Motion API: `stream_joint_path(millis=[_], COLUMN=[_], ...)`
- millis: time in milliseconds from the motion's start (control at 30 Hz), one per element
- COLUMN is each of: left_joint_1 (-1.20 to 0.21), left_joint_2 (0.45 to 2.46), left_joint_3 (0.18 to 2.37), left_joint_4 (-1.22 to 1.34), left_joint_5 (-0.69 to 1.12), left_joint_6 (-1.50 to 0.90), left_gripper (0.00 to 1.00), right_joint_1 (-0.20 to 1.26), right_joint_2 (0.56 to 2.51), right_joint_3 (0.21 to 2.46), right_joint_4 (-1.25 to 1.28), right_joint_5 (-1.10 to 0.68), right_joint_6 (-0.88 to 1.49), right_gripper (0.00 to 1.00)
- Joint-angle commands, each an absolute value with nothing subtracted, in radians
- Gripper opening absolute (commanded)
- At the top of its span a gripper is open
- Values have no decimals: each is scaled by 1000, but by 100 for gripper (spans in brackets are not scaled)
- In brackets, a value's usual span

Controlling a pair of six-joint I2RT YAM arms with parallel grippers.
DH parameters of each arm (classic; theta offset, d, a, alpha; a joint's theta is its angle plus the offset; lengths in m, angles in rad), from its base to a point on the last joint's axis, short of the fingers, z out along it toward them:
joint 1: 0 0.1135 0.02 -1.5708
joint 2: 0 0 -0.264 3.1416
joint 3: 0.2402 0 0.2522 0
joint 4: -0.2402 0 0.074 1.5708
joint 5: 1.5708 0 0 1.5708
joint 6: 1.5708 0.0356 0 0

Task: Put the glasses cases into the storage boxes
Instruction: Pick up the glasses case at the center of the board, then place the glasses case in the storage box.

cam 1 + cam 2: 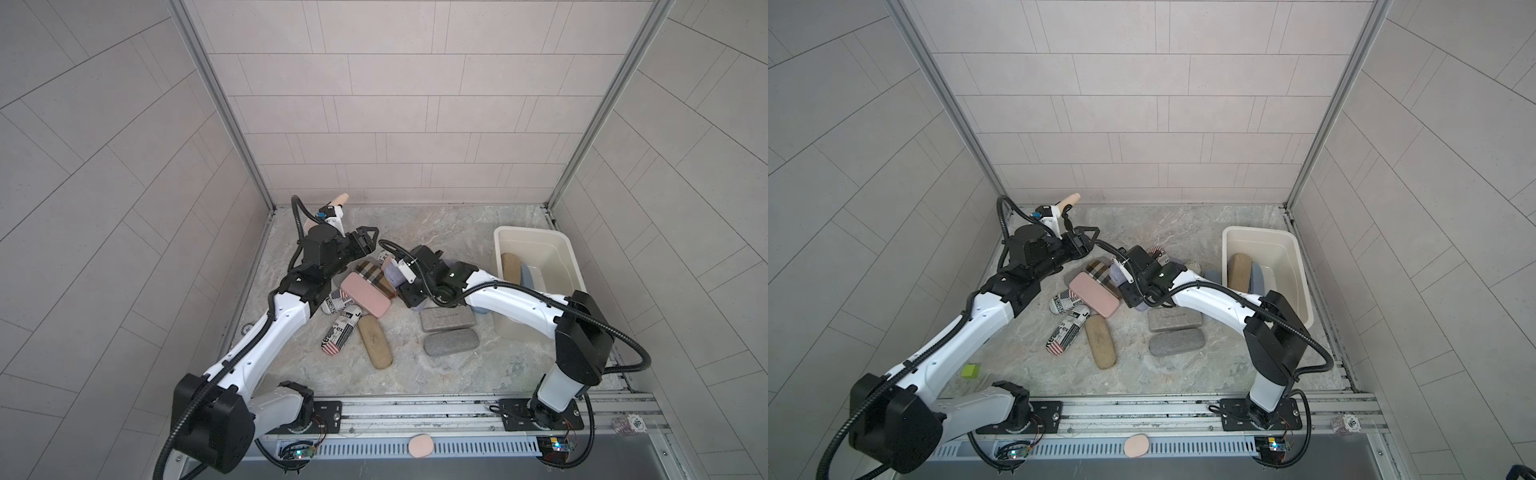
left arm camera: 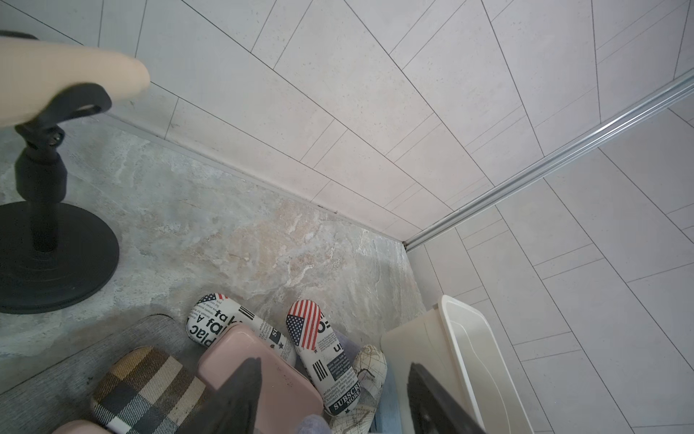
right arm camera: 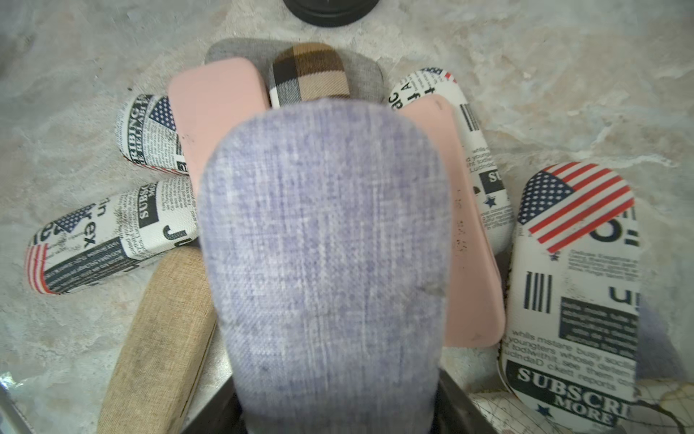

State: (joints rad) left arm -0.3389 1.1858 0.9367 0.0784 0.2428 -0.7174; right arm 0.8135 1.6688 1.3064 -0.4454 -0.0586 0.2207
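Observation:
My right gripper point(image 3: 338, 398) is shut on a lavender fabric glasses case point(image 3: 323, 244), which it holds above the pile; in a top view this case point(image 1: 391, 271) shows beside the right gripper point(image 1: 405, 284). Below it lie pink point(image 1: 365, 299), plaid point(image 1: 376, 276), newspaper-print point(image 1: 338, 332) and tan point(image 1: 375, 341) cases, with two grey ones point(image 1: 446, 319) to the right. The cream storage box point(image 1: 536, 237) stands at the right with a tan case point(image 1: 511, 268) inside. My left gripper point(image 1: 369, 235) hovers open behind the pile, and its fingers point(image 2: 240, 394) hold nothing.
A beige microphone on a black stand point(image 2: 49, 255) stands in the back left corner, near my left wrist. A small pink oval pad point(image 1: 420, 445) lies on the front rail. A green block point(image 1: 970, 370) sits by the left arm. Tiled walls close in three sides.

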Motion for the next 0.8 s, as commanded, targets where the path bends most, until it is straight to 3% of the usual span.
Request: stream_joint_path(millis=[0,400,767], left_joint_1=[-341,-360,-480], left_joint_2=[1176,1212,1293], left_joint_3=[920,913,926], left_joint_4=[117,184,229], left_joint_5=[259,336,426], left_joint_6=[-719,-783,-806], left_gripper=[69,68,68], right_joint_1=[812,727,483], right_joint_2=[1593,1438,1292], right_joint_3=[1302,1289,1351], right_joint_4=[-467,-579,-752], right_joint_5=[-20,59,131], right_joint_6=[257,272,201], right_gripper=[57,57,56])
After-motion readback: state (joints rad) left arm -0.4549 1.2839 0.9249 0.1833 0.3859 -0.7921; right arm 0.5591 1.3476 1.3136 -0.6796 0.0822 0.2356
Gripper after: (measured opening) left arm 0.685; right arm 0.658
